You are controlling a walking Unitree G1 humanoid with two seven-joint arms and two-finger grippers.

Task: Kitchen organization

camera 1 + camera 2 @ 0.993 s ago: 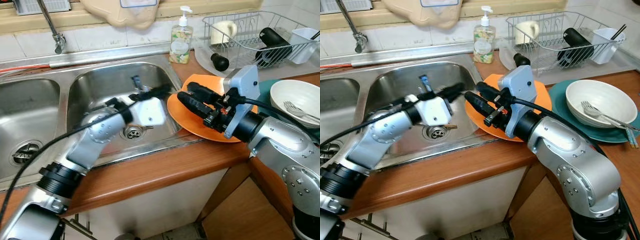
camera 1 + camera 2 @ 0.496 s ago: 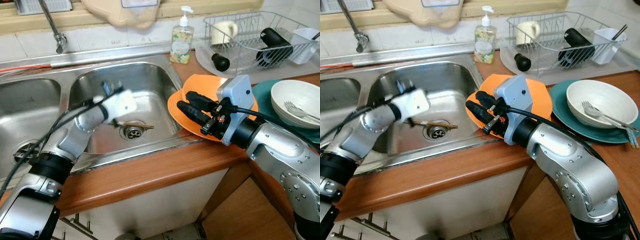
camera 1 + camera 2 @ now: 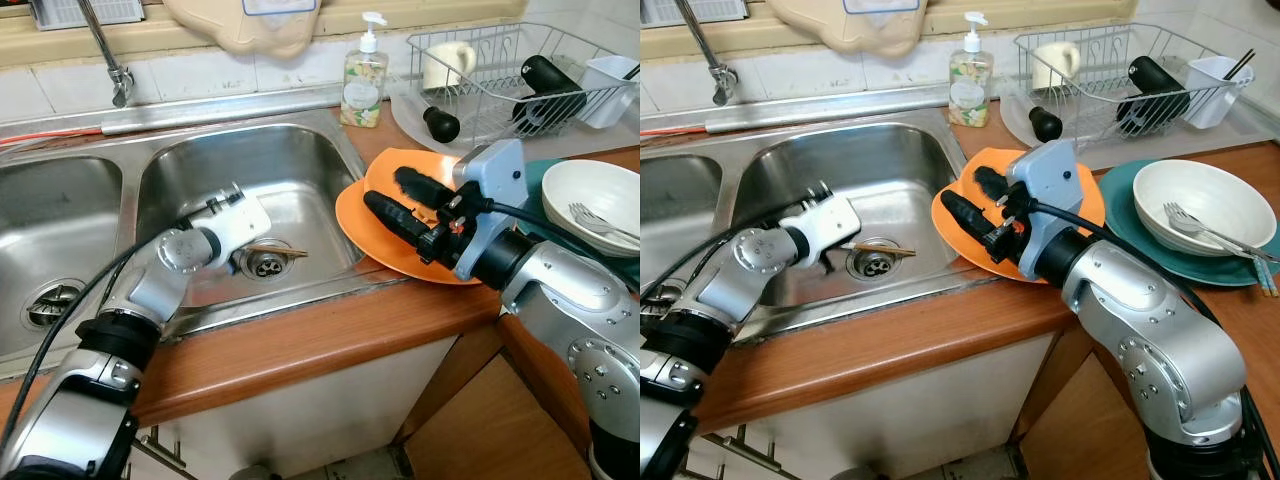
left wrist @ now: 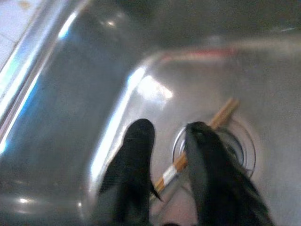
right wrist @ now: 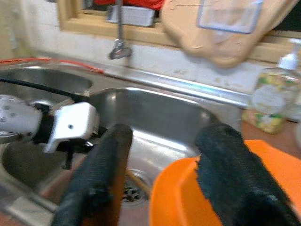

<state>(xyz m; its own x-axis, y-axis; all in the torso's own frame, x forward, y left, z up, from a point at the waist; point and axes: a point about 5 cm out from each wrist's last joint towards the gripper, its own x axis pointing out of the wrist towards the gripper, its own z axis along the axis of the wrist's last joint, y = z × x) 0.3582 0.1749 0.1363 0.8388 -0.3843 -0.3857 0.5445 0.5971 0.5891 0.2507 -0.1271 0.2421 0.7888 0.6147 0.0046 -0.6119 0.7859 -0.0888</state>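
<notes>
An orange plate (image 3: 368,243) leans on the counter edge, overhanging the right sink basin (image 3: 290,160). My right gripper (image 3: 385,188) is open, and its two black fingers (image 5: 106,160) are above the plate. A pair of wooden chopsticks (image 3: 276,250) lies across the drain (image 3: 264,265). My left gripper (image 4: 169,129) is above the basin and open. Its fingers are above the chopsticks, not closed on them.
A soap bottle (image 3: 362,75) stands behind the sink, and a dish rack (image 3: 520,75) with a mug and cups sits at the back right. A white bowl holding a fork (image 3: 590,190) rests on a teal plate (image 3: 1240,265). The faucet (image 3: 105,60) rises above the left basin (image 3: 50,220).
My left gripper has pulled back from the plate's rim, swung left and dropped toward the chopsticks at the drain. My right gripper dipped, then rose a little over the plate.
</notes>
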